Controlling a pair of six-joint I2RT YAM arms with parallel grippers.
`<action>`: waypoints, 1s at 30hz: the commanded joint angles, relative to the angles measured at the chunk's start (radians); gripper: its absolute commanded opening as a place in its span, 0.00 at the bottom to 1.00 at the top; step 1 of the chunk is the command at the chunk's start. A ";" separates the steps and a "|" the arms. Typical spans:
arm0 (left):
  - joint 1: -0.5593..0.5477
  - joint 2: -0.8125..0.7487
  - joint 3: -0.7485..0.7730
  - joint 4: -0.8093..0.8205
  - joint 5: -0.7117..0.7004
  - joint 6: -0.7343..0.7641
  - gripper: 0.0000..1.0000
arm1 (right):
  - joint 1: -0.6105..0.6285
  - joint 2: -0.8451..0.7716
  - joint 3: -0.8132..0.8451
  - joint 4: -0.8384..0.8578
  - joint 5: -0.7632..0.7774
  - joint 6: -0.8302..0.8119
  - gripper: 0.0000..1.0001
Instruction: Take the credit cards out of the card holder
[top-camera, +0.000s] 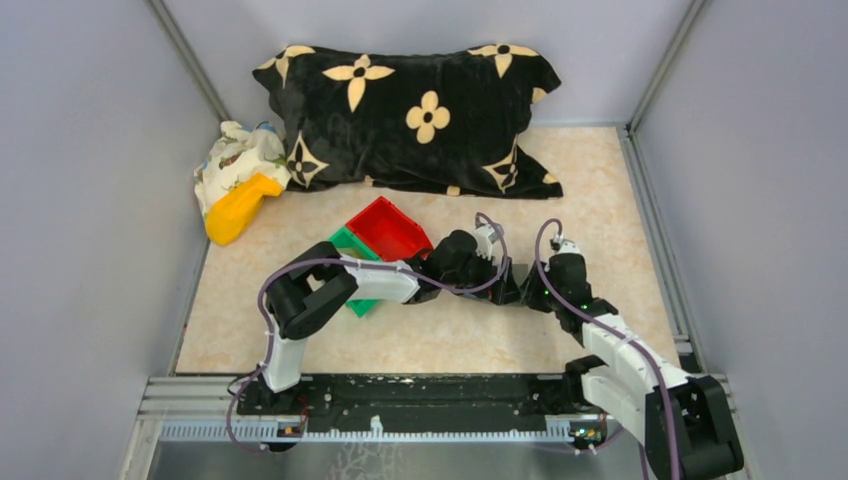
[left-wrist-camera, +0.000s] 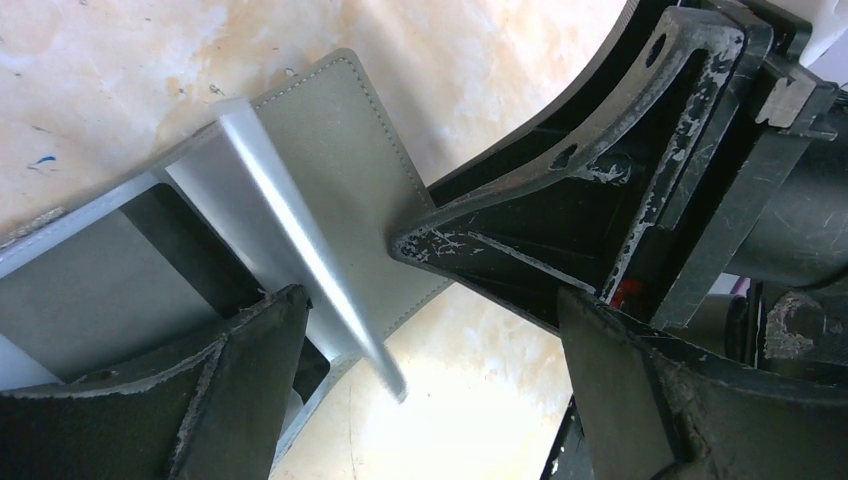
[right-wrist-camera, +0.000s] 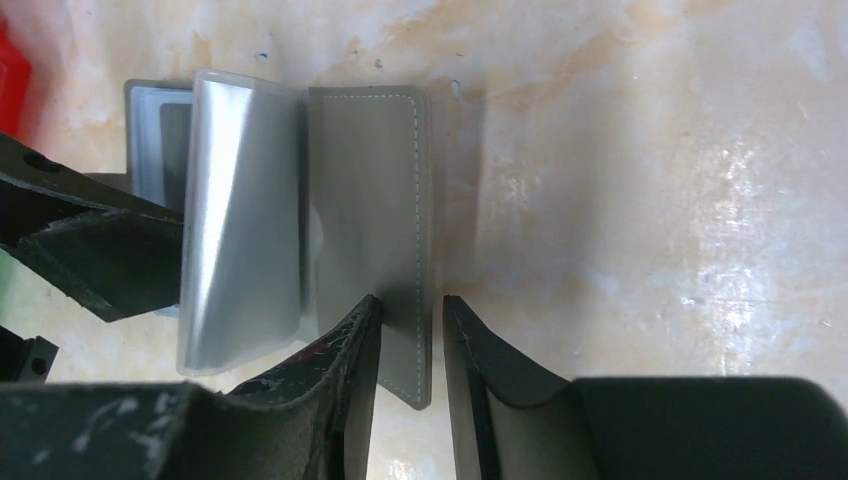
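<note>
Card holder (right-wrist-camera: 365, 200): lay opened flat on the worktop (right-wrist-camera: 650, 200) between the two grippers, with a glossy sleeve raised at its fold.
Right gripper (right-wrist-camera: 411, 305): fingers stood a little apart, straddling the stitched outer edge of the grey flap, with a sliver of gap on the outer side.
Left gripper (left-wrist-camera: 430, 300): fingers were spread wide, one over the holder's other half, gripping nothing.
Bins: red bin (top-camera: 390, 228) and green bin (top-camera: 352, 245) sat beside the left arm.

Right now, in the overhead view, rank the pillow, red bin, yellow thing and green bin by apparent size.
1. Pillow, by far.
2. Red bin and yellow thing: the red bin looks larger.
3. Green bin: least showing, but the left arm covers part of it.
</note>
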 joint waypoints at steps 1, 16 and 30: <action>-0.014 0.027 0.064 0.069 0.058 -0.034 1.00 | 0.012 -0.035 0.026 0.049 -0.072 -0.002 0.32; -0.014 0.121 0.140 0.119 0.130 -0.092 1.00 | 0.013 -0.118 0.010 0.040 -0.119 0.001 0.32; 0.007 0.157 0.128 0.173 0.152 -0.158 1.00 | 0.013 -0.272 0.025 -0.062 -0.075 -0.021 0.31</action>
